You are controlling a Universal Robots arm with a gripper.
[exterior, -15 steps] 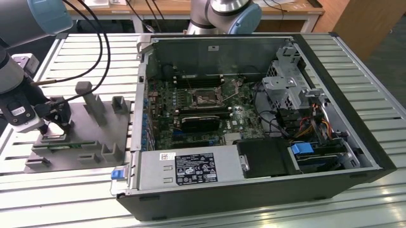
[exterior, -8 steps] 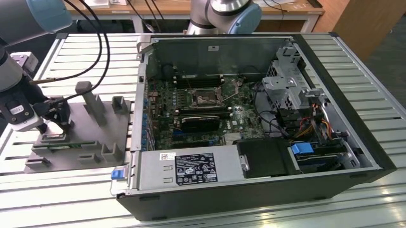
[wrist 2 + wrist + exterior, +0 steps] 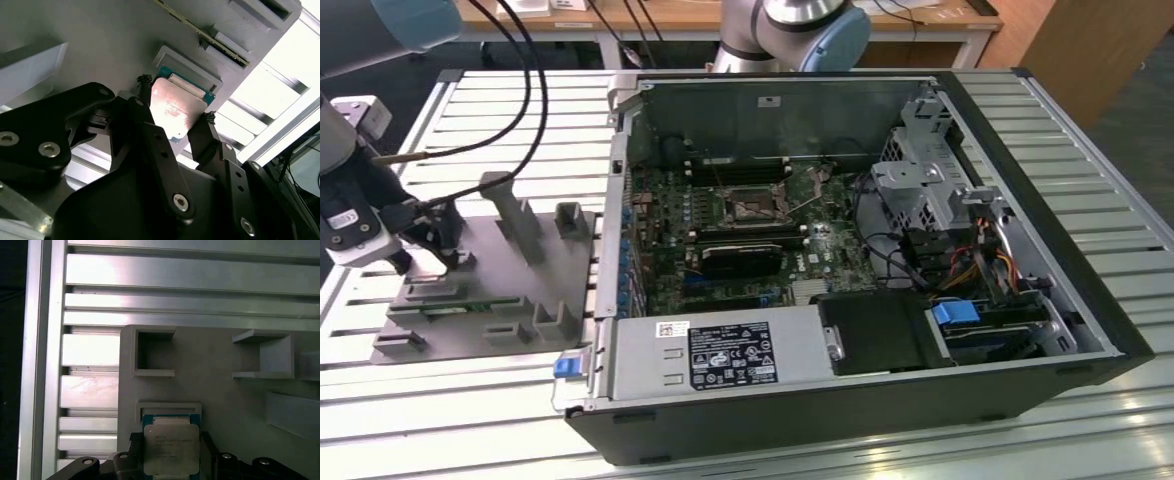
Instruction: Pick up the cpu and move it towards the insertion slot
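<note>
Gripper [image 3: 443, 250] sits low over the grey fixture plate [image 3: 507, 300] at the exterior view's left, on the slatted counter [image 3: 494, 120].

In the second wrist view the fingers [image 3: 207, 132] stand one on each side of the cpu [image 3: 175, 107], tips touching two opposite edges. This reads as a pinch on the chip, not a spread stance clear of it. The silvery top faces the camera, with green rim showing along the far edge.

In the first wrist view the chip lies between the same dark fingers, its far edge just at the raised frame of its pocket [image 3: 170, 407] in the plate. I cannot tell whether it has cleared the pocket floor. My judgement is that it is at its seat or barely above it.

The insertion slot [image 3: 754, 205] is a square metal frame with a dark centre, on the board inside the open computer case [image 3: 1067, 330]. It lies toward the exterior view's right of the gripper, well apart. The case's side wall stands between plate and board.

The chip is square, so there is no long axis to mind. Whether the held edges run square with the socket frame cannot be judged here.
</note>
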